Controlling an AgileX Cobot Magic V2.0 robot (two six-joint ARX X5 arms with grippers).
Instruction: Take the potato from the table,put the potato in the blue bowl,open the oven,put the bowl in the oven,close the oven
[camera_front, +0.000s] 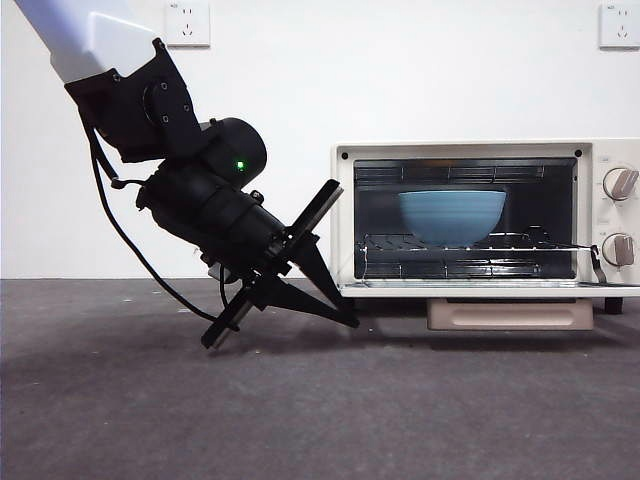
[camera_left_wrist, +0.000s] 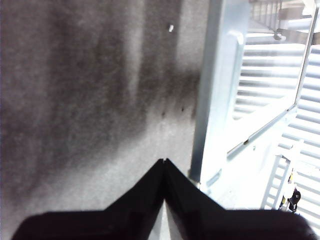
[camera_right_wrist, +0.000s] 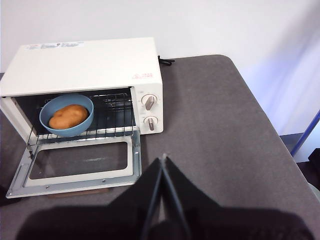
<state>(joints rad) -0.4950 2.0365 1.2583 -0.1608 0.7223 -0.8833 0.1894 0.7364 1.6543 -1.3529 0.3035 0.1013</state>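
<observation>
With the blue bowl (camera_right_wrist: 66, 118) and potato (camera_right_wrist: 68, 116) inside the oven (camera_right_wrist: 85, 70), we slide the left gripper (camera_front: 345, 318), fingers pressed together and empty, under its dropped door (camera_right_wrist: 80, 162) and lift evenly.

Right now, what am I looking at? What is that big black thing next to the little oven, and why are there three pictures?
That big black thing is a robot arm. Its left gripper, a claw of two black jaws, is shut and empty, low over the table, just by the oven's open door.

The three pictures come from three cameras. One sits low in front, level with the table. One rides on the left arm's wrist, so it sees the door's edge very close. One rides on the right arm's wrist; the right gripper is shut and empty too, waiting high up and looking down on everything.

From up there you can see the blue bowl on the wire rack inside the oven, with the potato lying in it.
</observation>
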